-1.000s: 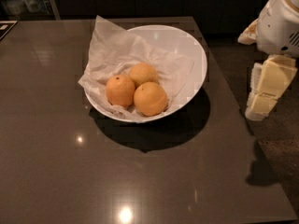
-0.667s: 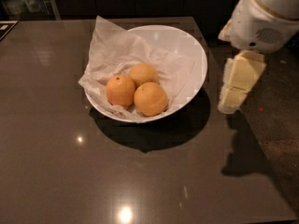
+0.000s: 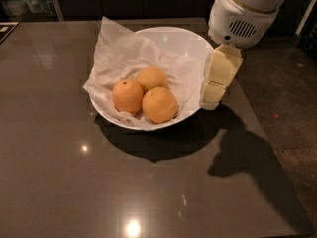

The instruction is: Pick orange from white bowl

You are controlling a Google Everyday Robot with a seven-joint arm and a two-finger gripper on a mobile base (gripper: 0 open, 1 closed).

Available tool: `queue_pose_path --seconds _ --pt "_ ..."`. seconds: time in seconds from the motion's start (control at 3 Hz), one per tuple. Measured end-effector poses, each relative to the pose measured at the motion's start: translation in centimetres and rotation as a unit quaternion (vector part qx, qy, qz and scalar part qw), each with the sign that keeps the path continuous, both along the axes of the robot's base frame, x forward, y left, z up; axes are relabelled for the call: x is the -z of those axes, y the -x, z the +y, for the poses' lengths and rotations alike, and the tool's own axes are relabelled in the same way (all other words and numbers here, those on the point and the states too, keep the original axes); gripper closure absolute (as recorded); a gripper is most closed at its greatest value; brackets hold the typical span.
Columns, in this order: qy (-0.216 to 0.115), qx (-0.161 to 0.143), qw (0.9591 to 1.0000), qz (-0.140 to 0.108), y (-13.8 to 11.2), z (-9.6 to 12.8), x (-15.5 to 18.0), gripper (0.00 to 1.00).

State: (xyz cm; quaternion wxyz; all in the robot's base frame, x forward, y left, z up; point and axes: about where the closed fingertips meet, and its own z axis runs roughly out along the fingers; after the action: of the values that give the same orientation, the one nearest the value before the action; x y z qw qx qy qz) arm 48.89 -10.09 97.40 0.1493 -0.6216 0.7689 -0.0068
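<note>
**Reaching in over the right rim for the front orange**

The gripper (image 3: 212, 100) hangs at the right edge of the white bowl (image 3: 163, 31), its tip a little above the rim and just outside it. Whether it is open or closed cannot be told from this angle.

The orange (image 3: 159, 104) lies to the gripper's left, near but not touching it. It sits at the front of the bowl on the crumpled paper liner (image 3: 119, 53).

It touches a redder orange (image 3: 128, 95) on its left and a paler orange (image 3: 151, 78) behind.

To do this well, the gripper likely needs to travel left until centred over the orange, then descend straight. Closing across the free front-to-right sides should avoid nudging the neighbours or snagging paper. The bowl rests on the dark desk (image 3: 74, 182).
</note>
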Motion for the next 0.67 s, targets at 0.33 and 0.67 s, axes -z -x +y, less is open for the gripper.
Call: queue_pose_path --seconds 0.33,0.67 --pt "0.009 0.009 0.9998 -0.013 -0.3 1.3 0.7 0.0" --pt "0.022 0.029 0.9993 -0.002 -1.0 2.7 2.2 0.0"
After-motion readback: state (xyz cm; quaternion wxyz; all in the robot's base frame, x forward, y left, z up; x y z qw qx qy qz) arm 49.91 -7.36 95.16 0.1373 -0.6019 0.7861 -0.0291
